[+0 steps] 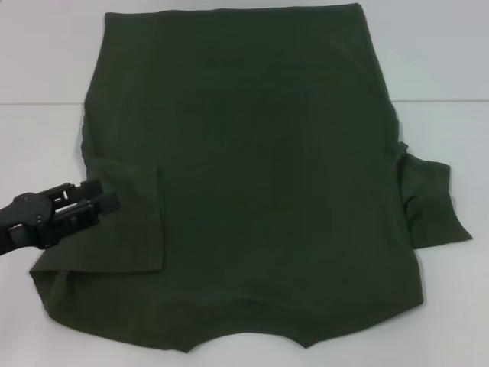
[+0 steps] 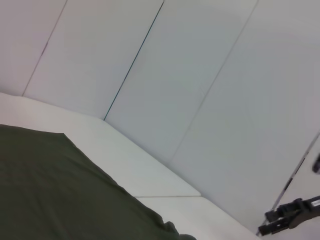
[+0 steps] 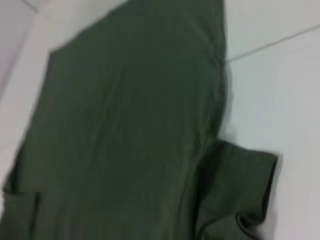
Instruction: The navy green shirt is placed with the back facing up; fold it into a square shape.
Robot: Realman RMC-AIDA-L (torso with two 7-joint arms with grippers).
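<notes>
White worktop (image 1: 46, 53) under pale panelled walls, seam line crossing at the far third. Spread flat across the middle: the navy green shirt (image 1: 260, 176), plain side up, hem at the far edge, neckline notch at the near edge. Left sleeve (image 1: 126, 222) already turned inward and lying flat on the body; right sleeve (image 1: 429, 202) out to the side, rumpled, resting on the bare worktop. Left tool (image 1: 99, 200) hanging low at the shirt's left edge, just over the folded sleeve, fingers part open, nothing gripped as far as can be seen. Right tool in sight only at the lower right of the left wrist view, no telling its state; wrist camera looking down on the right sleeve from above. Probably the sleeve-folding step, half done. Next move, by judgement: pinch the right sleeve near its cuff, carry it inward over the body to match the left, smoothing the bunched cloth on the way.
</notes>
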